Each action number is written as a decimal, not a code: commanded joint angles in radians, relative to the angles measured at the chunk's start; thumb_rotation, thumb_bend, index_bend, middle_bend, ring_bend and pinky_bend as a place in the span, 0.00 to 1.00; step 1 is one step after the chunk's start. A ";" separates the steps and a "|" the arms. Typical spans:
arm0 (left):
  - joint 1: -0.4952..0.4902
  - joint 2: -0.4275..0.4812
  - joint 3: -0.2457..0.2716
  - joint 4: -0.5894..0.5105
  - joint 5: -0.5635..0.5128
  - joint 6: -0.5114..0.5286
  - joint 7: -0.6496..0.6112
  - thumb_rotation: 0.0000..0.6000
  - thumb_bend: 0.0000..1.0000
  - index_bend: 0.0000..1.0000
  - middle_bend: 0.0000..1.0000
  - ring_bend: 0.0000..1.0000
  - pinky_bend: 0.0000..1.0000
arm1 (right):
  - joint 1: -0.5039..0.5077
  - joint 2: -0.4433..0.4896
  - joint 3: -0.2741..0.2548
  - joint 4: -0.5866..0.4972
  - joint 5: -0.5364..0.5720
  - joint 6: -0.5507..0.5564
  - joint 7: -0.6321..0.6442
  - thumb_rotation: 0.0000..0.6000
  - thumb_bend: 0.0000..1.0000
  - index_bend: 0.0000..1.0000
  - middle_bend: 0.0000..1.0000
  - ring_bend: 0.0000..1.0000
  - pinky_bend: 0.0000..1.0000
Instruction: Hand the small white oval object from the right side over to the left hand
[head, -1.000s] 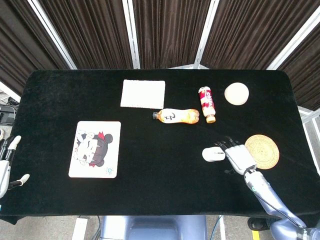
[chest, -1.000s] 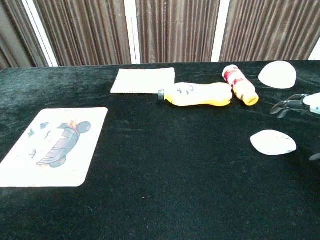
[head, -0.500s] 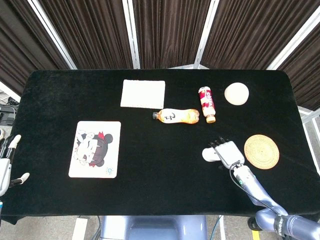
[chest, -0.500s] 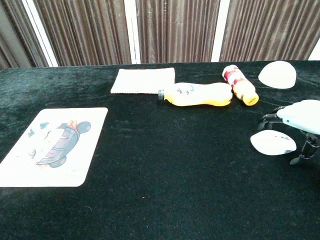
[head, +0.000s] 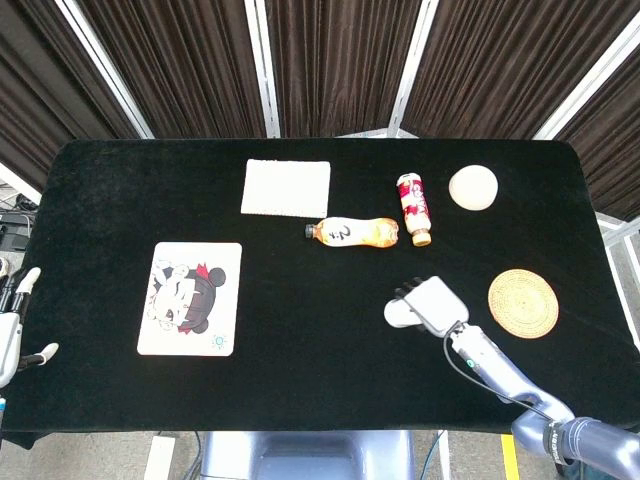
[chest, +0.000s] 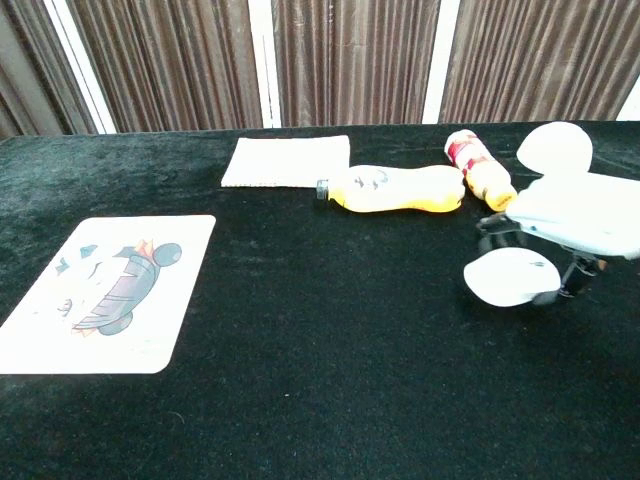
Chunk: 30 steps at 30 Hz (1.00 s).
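At the far left edge of the head view, the left robot hand (head: 12, 325) hangs beside the black cloth-covered worktop (head: 100, 200), its fingers spread apart and holding nothing. On the worktop's left part lies a white rectangular card printed with a cartoon figure (head: 190, 298). Further right, toward the back, sits a flat square white cloth (head: 286, 187). Just in front of it lies an orange plastic drink bottle on its side (head: 353, 232), its dark cap pointing left, and its right end is touching or very near a small red-and-white patterned bottle with an orange cap (head: 413, 207), also lying down. In front of these, the small white oval object (chest: 505, 276) rests on the worktop under the right robot hand (head: 428, 303), whose fingers curl down around it; whether it is lifted cannot be told. To the right lie a round woven straw coaster (head: 523, 302) and, toward the back, a pale cream dome-shaped object (head: 473, 187).
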 joint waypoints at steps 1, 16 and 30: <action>-0.003 -0.001 -0.001 0.000 -0.006 -0.005 0.002 1.00 0.00 0.00 0.00 0.00 0.00 | 0.094 0.042 -0.036 -0.021 -0.138 0.014 0.043 1.00 0.47 0.53 0.57 0.42 0.60; -0.013 0.013 0.006 -0.032 -0.039 -0.032 0.006 1.00 0.00 0.00 0.00 0.00 0.00 | 0.560 -0.102 -0.181 0.317 -0.646 0.082 0.265 1.00 0.56 0.53 0.57 0.42 0.60; -0.029 0.016 -0.016 0.007 -0.130 -0.075 -0.015 1.00 0.00 0.00 0.00 0.00 0.00 | 0.709 -0.291 -0.277 0.611 -0.745 0.228 0.371 1.00 0.56 0.53 0.57 0.42 0.54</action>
